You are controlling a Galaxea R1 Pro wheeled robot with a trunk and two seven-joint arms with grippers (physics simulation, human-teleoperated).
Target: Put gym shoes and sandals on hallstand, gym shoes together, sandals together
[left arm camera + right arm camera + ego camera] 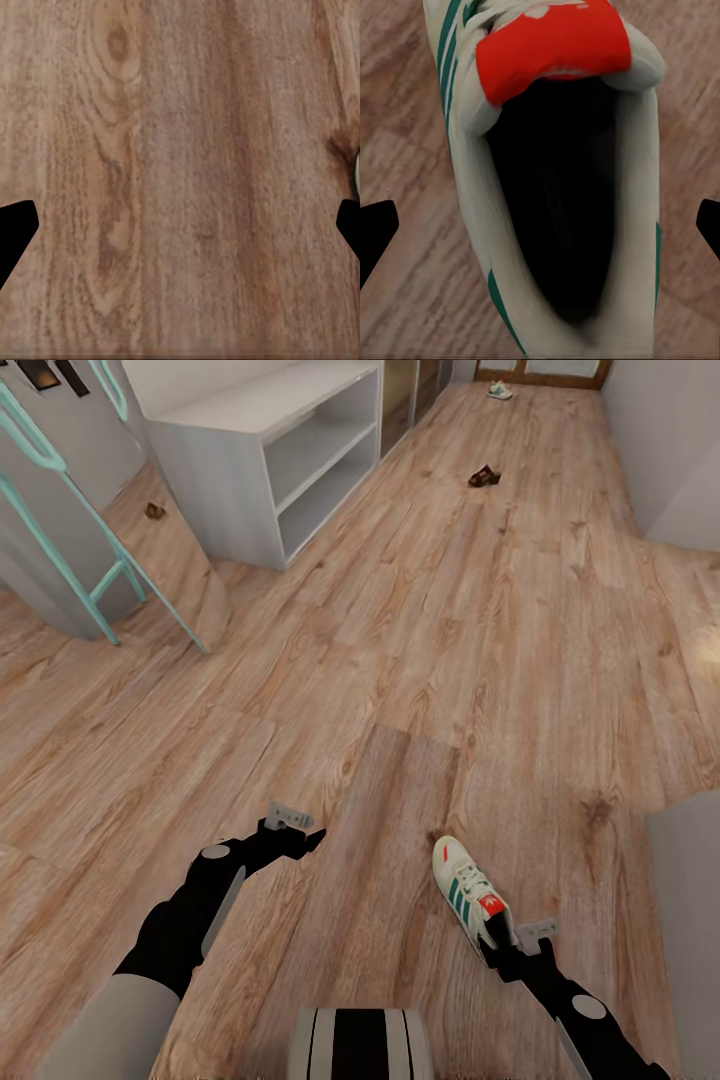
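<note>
One gym shoe lies on the corridor floor close in front of me, toe pointing away. My right gripper hovers at its heel, open; in the right wrist view the shoe's dark opening sits between the spread fingertips of the right gripper. My left gripper is open over bare planks, as the left wrist view shows. The other gym shoe lies far down the corridor. A brown sandal rests on the floor nearer than that shoe. The hallstand stands at the back left.
A mirrored panel with a teal frame leans at the left, and a small brown object shows in it. A pale wall closes the right side. A wooden door frame ends the corridor.
</note>
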